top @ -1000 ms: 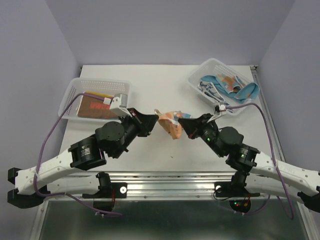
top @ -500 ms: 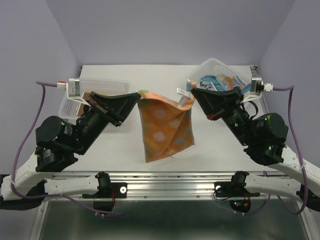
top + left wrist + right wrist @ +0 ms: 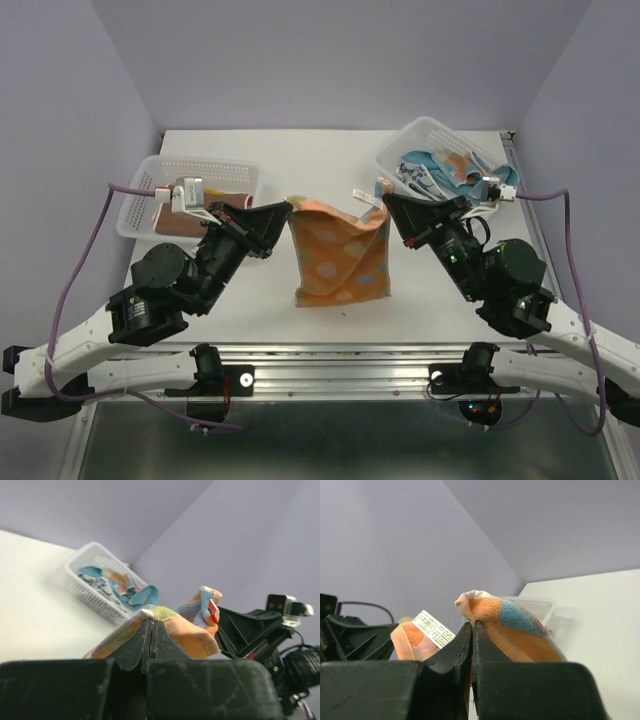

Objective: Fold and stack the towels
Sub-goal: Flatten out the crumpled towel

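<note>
Moved: both my arms have come down from the high spread of half a second ago. The dotted towel [image 3: 338, 262], bunched a second ago, now hangs open.
Left gripper [image 3: 283, 212]: pressed together on the towel's upper left corner, just left of frame centre.
Right gripper [image 3: 384, 207]: pinching the upper right corner beside the white tag, just right of centre.
Towel: stretched between my grippers with its top edge sagging. Its lower edge seems to rest on the table [image 3: 300, 150] at frame centre.
Done: the left basket [image 3: 205, 163], upper left, holds a brown towel [image 3: 168, 222] lying flat, partly hidden by my arm.
Left: this towel is unfolded. The right basket [image 3: 428, 124], upper right, holds a tangle of blue-white cloths [image 3: 445, 170], so I judge much remains.
</note>
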You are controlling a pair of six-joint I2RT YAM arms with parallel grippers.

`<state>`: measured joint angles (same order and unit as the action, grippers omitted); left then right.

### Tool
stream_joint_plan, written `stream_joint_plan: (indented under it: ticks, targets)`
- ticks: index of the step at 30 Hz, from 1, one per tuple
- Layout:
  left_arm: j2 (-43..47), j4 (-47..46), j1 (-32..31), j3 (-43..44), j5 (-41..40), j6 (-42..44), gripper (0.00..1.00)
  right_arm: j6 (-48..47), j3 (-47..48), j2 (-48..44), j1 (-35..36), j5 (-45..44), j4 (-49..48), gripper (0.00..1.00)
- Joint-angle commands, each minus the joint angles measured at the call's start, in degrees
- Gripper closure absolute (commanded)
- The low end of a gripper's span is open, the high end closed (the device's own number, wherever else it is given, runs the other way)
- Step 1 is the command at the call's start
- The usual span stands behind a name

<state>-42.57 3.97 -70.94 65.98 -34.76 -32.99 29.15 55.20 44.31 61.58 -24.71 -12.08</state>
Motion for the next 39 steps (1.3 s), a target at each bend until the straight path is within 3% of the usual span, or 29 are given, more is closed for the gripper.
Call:
stream_joint_plan:
  ticks: [1,5,9,11,18,29,39]
  targets:
    - [0.1,-5.1,-0.1,-3.5,-14.0,-1.0,1.00,-3.0,-2.1,3.0,0.4,-11.1,-3.2,0.99]
    - [-3.6,-5.6,5.3,-5.2,-14.9,-1.2,1.00,-6.5,-4.5,6.6,0.3,-18.7,-7.5,0.99]
    - [-10.0,-7.7,23.3,-6.1,6.0,-2.7,1.00,-12.0,-6.4,11.5,-1.0,-25.8,-16.2,0.99]
    - [-11.9,-10.9,29.3,-6.8,9.0,-1.8,1.00,-12.2,-5.6,13.7,-3.1,-23.6,-16.4,0.99]
    - [-23.8,-16.4,39.2,-3.8,16.4,4.9,1.00,-5.0,-2.0,28.5,-19.5,-9.9,-15.8,0.99]
    - [-42.1,-22.7,50.2,3.2,24.6,7.7,1.00,-1.9,10.5,49.2,-30.3,3.4,-21.4,0.99]
    - [-51.2,-21.2,51.9,7.1,24.8,8.7,1.00,-2.3,19.0,61.9,-32.1,3.7,-18.4,0.99]
